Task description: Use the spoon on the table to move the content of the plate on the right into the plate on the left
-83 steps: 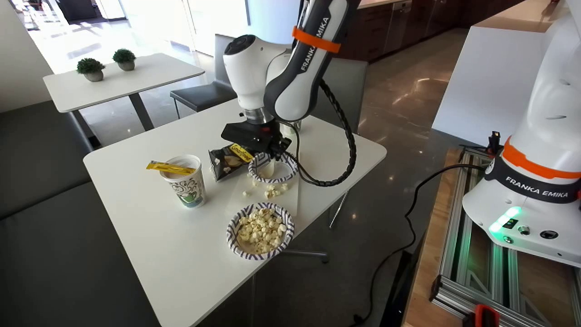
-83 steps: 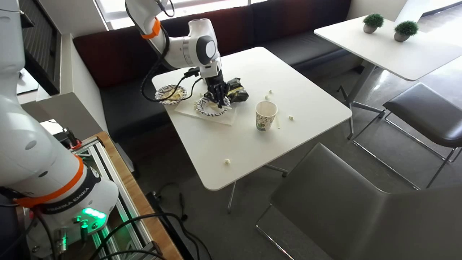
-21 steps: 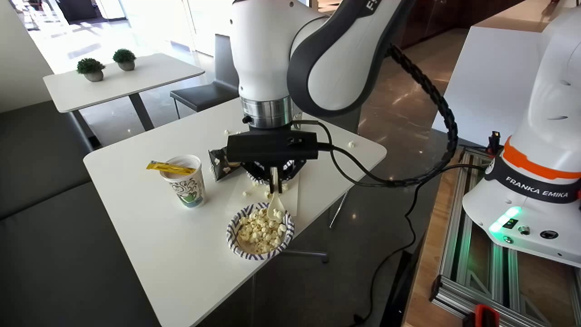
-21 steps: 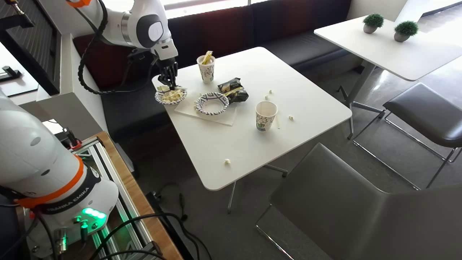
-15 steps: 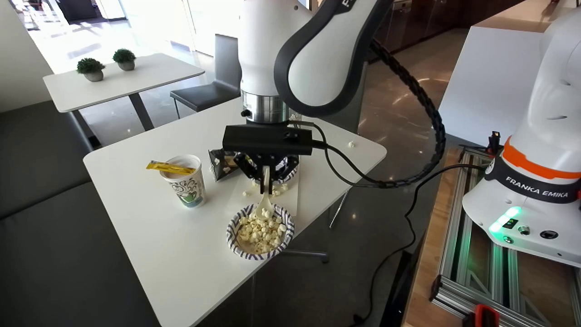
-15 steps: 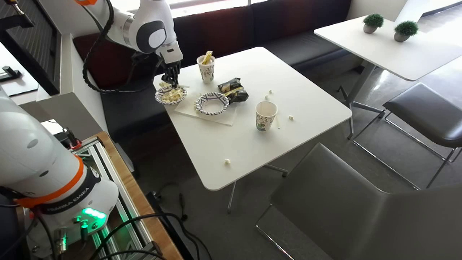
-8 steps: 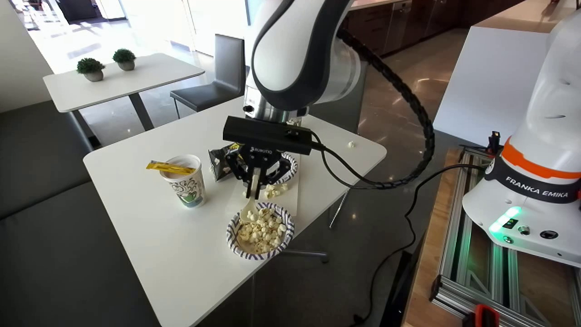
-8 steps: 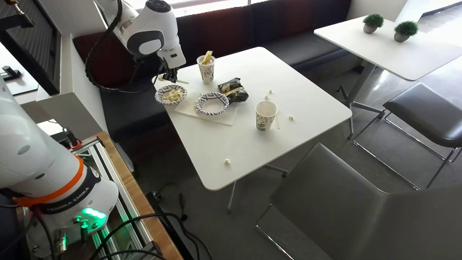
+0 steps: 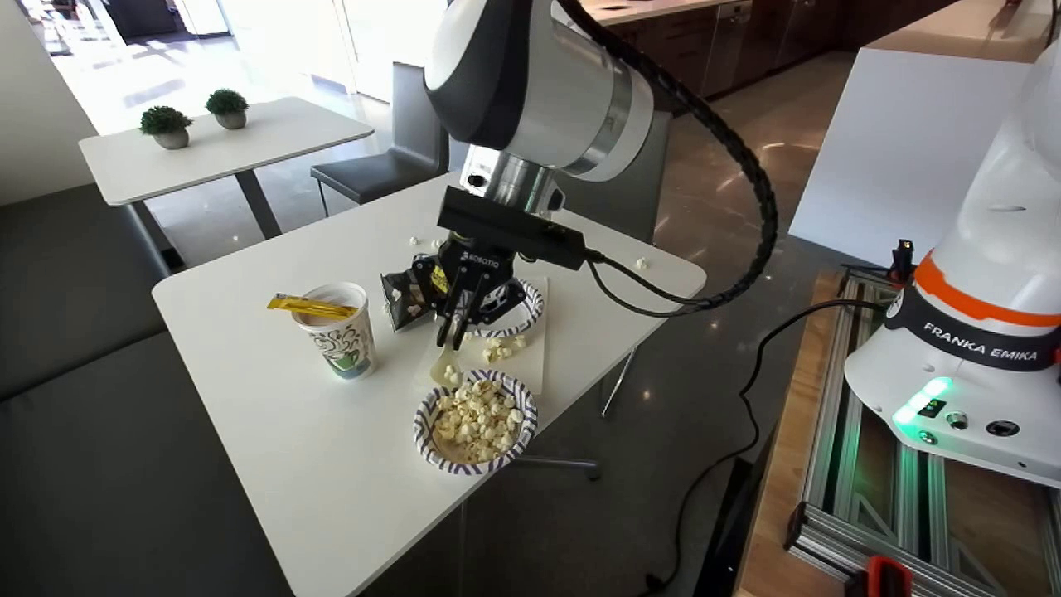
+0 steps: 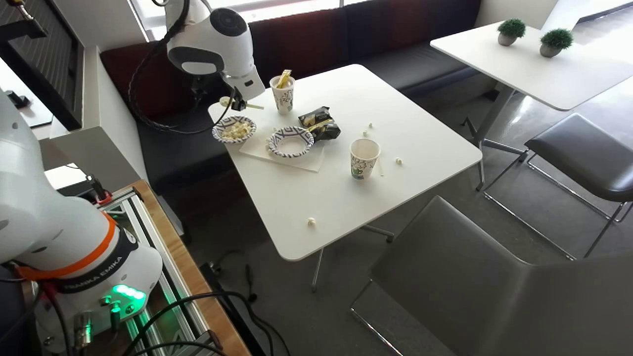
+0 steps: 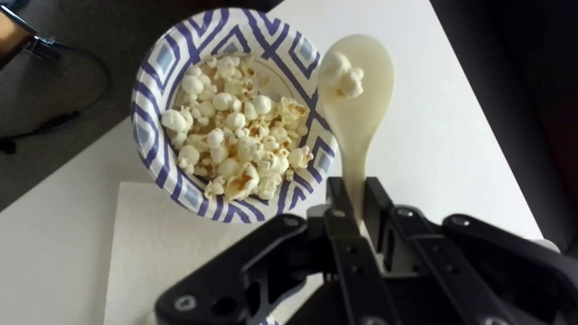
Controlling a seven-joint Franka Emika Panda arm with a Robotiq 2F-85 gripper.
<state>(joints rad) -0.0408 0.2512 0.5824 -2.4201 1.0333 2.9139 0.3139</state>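
Spoon [image 11: 356, 128] pinched between fingers [image 11: 377, 205], bearing popcorn [image 11: 350, 82]

Tilted hand [image 11: 354, 187], pinched nearly closed

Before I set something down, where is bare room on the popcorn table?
Bare: between the napkin and the corner popcorn piece; between the black bag and bench. Crowded: from bag to popcorn bowl, with claw and spoon alongside.

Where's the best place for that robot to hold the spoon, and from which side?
Probably by its narrow handle, coming from above and pinching both sides, as the gripper does here. The handle is slim and easy to clasp, while the wide scoop faces up with popcorn in it, so grabbing there might spill it.
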